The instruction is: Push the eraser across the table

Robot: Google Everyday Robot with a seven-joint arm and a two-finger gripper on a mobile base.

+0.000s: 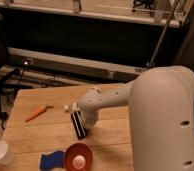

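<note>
Surface (45, 132) is wooden, big white arm (160, 115) reaching in from the right. Gripper (87, 119) sits right against the eraser (79, 124) mid-surface; can't tell if it's open or closed. Probably best: keep it low, push square-on so the eraser doesn't spin toward the red bowl (78, 156).

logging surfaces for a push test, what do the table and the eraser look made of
The table: looks like pale wood, wide planks with visible grain, matte. The eraser: a dark flat block with two thin pale stripes, dull finish; possibly felt or foam, hard to tell. The hand sits right beside it.
</note>
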